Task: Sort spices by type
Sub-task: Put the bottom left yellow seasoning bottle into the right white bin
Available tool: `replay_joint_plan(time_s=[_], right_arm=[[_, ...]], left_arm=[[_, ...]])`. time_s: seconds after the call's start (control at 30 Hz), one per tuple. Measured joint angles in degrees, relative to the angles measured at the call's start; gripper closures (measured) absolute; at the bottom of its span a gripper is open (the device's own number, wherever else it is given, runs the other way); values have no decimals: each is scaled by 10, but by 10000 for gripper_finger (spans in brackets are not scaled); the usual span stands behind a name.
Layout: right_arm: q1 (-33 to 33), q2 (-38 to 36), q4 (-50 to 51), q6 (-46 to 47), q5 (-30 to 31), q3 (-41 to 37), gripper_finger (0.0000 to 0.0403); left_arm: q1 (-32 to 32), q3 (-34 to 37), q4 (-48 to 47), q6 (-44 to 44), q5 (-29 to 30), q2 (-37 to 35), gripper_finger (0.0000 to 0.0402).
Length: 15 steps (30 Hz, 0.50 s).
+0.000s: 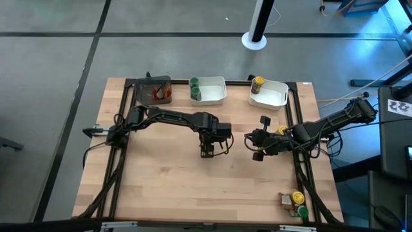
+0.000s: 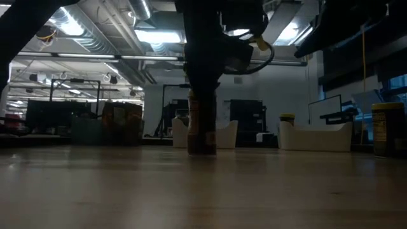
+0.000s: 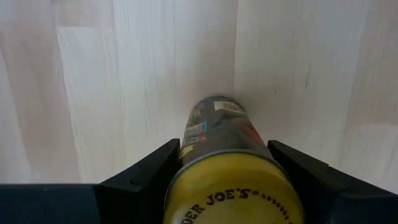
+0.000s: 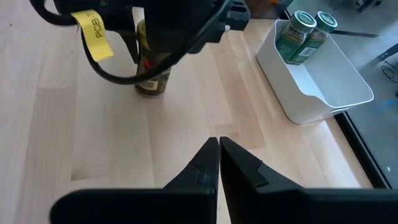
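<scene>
The left gripper (image 1: 207,152) stands near the middle of the table (image 1: 167,193), and a spice jar (image 3: 224,155) stands upright between its fingers. Behind it, at the far edge, are three trays: one (image 1: 153,91) to its left with jars, one (image 1: 210,90) straight behind with two jars (image 4: 305,36), one (image 1: 269,93) to its right. The right gripper (image 1: 257,145) is just beside it, to its right.

Lab, ceiling ducts (image 2: 95,41), monitors (image 2: 51,114)

Grey floor (image 1: 51,96), bright ceiling lights (image 2: 70,25), apparently desks (image 2: 38,124) beyond.
</scene>
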<state>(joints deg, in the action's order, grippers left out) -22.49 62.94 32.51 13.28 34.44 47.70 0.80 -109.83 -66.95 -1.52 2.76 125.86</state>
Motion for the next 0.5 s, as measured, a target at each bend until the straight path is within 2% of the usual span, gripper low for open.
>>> replay_joint_plan(time_s=[0.3, 0.5], right_arm=[[0, 0, -3, 0, 0, 0, 386], [0, 0, -3, 0, -1, 0, 386]], left_arm=[[0, -63, -33, -15, 0, -1, 178], [3, -68, -27, -10, 0, -1, 178]])
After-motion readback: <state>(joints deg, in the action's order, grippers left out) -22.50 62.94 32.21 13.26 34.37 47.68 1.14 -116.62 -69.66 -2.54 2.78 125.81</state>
